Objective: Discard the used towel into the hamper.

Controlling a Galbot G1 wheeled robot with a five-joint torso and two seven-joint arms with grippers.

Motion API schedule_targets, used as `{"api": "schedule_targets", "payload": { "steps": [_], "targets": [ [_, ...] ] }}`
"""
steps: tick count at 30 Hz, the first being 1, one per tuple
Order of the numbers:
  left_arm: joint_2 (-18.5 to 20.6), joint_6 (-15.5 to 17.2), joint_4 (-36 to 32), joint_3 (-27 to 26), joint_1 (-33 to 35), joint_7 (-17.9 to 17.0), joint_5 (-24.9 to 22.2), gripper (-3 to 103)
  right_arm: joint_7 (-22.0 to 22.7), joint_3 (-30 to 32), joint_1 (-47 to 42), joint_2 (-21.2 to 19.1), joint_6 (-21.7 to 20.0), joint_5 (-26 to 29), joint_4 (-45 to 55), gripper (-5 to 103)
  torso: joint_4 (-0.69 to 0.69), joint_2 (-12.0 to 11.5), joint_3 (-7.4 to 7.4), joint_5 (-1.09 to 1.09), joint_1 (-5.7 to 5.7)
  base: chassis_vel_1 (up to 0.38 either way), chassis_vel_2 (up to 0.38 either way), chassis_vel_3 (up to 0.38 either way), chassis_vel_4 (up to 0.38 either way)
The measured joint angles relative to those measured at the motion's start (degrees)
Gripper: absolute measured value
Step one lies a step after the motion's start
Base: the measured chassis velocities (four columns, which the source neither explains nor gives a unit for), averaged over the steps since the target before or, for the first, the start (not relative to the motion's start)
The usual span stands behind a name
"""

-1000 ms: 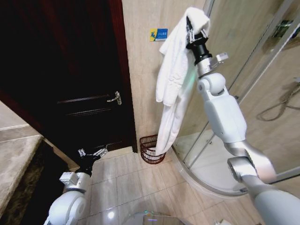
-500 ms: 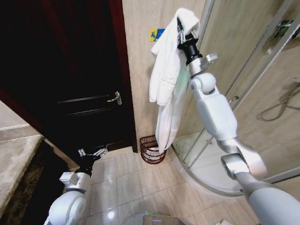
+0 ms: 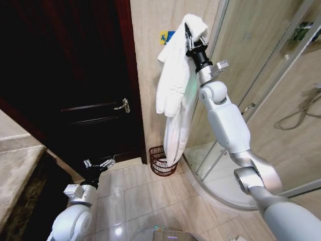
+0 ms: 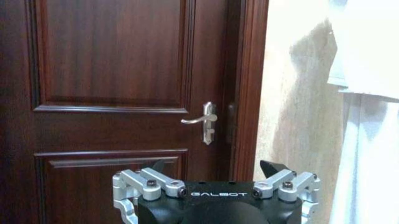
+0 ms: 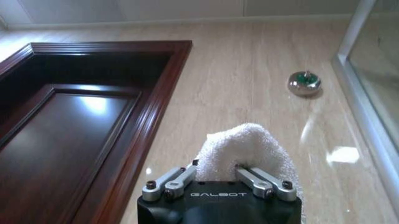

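A long white towel (image 3: 175, 90) hangs from my right gripper (image 3: 193, 35), which is raised high against the beige wall and shut on the towel's top fold (image 5: 246, 149). The towel's lower end dangles just above the hamper (image 3: 159, 160), a small reddish-brown wicker basket on the floor beside the door frame. My left gripper (image 3: 103, 163) is parked at about door-handle height in front of the dark door, open with nothing between its fingers (image 4: 215, 170). The towel's edge (image 4: 367, 116) also shows in the left wrist view.
A dark wooden door (image 3: 75, 85) with a metal handle (image 3: 123, 104) fills the left. A curved glass shower enclosure (image 3: 261, 100) stands at the right. A small blue sign (image 3: 167, 36) and a round wall fitting (image 5: 304, 83) are on the wall. Beige floor tiles (image 3: 140, 196) lie in front.
My right arm has swung the towel leftward, bringing its lower end over the hamper. The left arm has not moved.
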Motion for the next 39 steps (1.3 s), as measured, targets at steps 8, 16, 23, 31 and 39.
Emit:
{"api": "schedule_targets", "payload": {
  "steps": [8, 16, 23, 31, 39],
  "targets": [
    [0.0, 0.0, 0.0, 0.0, 0.0, 0.0, 0.0, 100, 0.8, 0.2, -1.4, -0.1, 0.0, -0.1, 1.9, 10, -0.02, 0.0, 0.03, -0.01, 0.09, -0.108, 0.126, 0.127, -0.098],
    [0.0, 0.0, 0.0, 0.0, 0.0, 0.0, 0.0, 100, -0.1, 1.9, -5.6, -0.9, 1.0, -1.9, 4.7, 10, -0.02, 0.0, 0.0, 0.02, -0.02, 0.003, 0.004, 0.012, 0.021],
    [0.0, 0.0, 0.0, 0.0, 0.0, 0.0, 0.0, 100, -2.7, 2.4, -11.0, -1.2, 3.1, -1.9, 5.1, 10, 0.0, 0.0, 0.0, 0.01, 0.01, 0.01, -0.024, -0.021, 0.005],
    [0.0, 0.0, 0.0, 0.0, 0.0, 0.0, 0.0, 100, -5.3, 2.2, -18.0, -0.1, 5.6, -2.5, 4.2, 10, 0.0, 0.0, 0.01, 0.01, 0.03, 0.0, 0.0, 0.0, 0.0],
    [0.0, 0.0, 0.0, 0.0, 0.0, 0.0, 0.0, 100, -7.0, 2.6, -22.1, 0.6, 7.7, -3.3, 1.8, 10, 0.0, 0.0, 0.01, 0.02, 0.03, 0.0, 0.0, 0.0, 0.0]
  ]
}}
